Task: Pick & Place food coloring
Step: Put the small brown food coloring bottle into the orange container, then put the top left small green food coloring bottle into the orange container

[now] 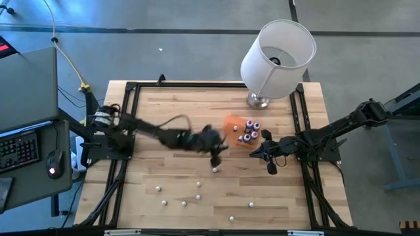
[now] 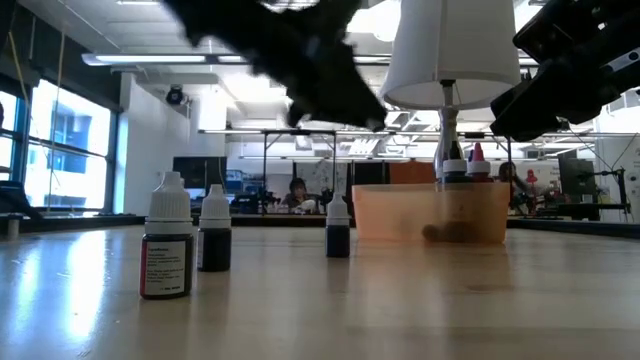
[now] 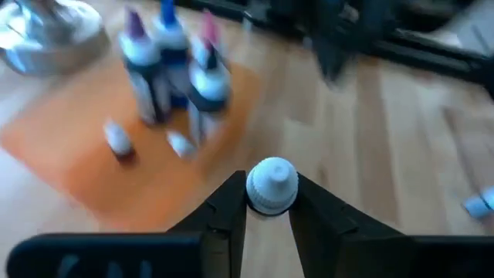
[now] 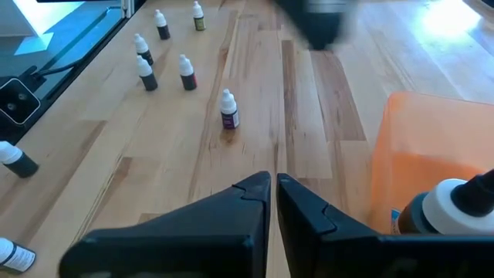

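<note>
Left gripper (image 3: 268, 220) grips bottle (image 3: 271, 185), prob. lifted.

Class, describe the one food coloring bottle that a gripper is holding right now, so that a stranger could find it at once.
Start at the white lamp at the table's far edge, then the orange tray in front of it. Just beside the tray, the left gripper clamps a white-capped bottle. Unlike the bottles standing in the tray or scattered on the table, it sits between two dark fingers.

Wooden table (image 1: 164, 111): orange tray (image 1: 234, 126), lamp base (image 1: 260, 101), scattered food coloring bottles (image 1: 199, 185).
</note>
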Robot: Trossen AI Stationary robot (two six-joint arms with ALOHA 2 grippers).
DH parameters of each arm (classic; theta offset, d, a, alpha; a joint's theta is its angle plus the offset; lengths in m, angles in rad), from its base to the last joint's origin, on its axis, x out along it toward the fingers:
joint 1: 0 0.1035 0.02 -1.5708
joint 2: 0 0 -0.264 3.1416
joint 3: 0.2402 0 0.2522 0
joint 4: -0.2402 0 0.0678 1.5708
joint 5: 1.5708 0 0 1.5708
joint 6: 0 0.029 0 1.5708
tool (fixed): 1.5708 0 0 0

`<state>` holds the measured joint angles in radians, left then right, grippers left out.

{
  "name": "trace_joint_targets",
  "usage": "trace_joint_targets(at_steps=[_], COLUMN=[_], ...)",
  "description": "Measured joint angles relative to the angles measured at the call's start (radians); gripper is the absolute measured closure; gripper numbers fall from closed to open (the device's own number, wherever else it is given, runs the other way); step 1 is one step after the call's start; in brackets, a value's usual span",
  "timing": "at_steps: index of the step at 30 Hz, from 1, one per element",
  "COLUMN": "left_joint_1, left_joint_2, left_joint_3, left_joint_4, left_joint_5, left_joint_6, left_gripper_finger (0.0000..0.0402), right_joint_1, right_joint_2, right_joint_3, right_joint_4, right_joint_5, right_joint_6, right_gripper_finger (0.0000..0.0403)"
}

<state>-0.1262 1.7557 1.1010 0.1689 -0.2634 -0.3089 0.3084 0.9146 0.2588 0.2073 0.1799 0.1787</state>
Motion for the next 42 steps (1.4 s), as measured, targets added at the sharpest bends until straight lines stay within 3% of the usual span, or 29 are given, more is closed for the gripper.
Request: trace_joint_targets(at_steps=[5,11,21,31,36,42], left_joint_1=[0.140,0.198,0.220,0.219,0.218,0.208], left_joint_2=[0.104,0.245,0.291,0.291,0.226,0.183], left_joint_3=[0.186,0.317,0.367,0.379,0.492,0.729], left_joint_4=[-0.173,-0.222,-0.321,-0.362,-0.534,-0.997], left_joint_5=[0.124,0.205,0.179,0.177,0.244,0.274], left_joint_6=[0.072,0.103,0.103,0.118,0.134,0.147], left_gripper_finger=[0.0327,0.0322,0.0315,0.0226,0.0227,0.0238], right_joint_1=[0.000,0.000,0.000,0.000,0.000,0.002], right_joint_2=[0.000,0.000,0.000,0.001,0.002,0.026], right_joint_3=[0.000,0.002,0.002,0.002,0.002,0.002], right_joint_4=[0.000,0.008,0.024,0.035,0.033,0.070], right_joint_5=[0.009,0.022,-0.007,0.008,-0.063,-0.079], right_joint_6=[-0.003,-0.051,-0.007,-0.003,-0.003,0.014], right_gripper_finger=[0.0385,0.0382,0.0366,0.0295,0.0284,0.0284])
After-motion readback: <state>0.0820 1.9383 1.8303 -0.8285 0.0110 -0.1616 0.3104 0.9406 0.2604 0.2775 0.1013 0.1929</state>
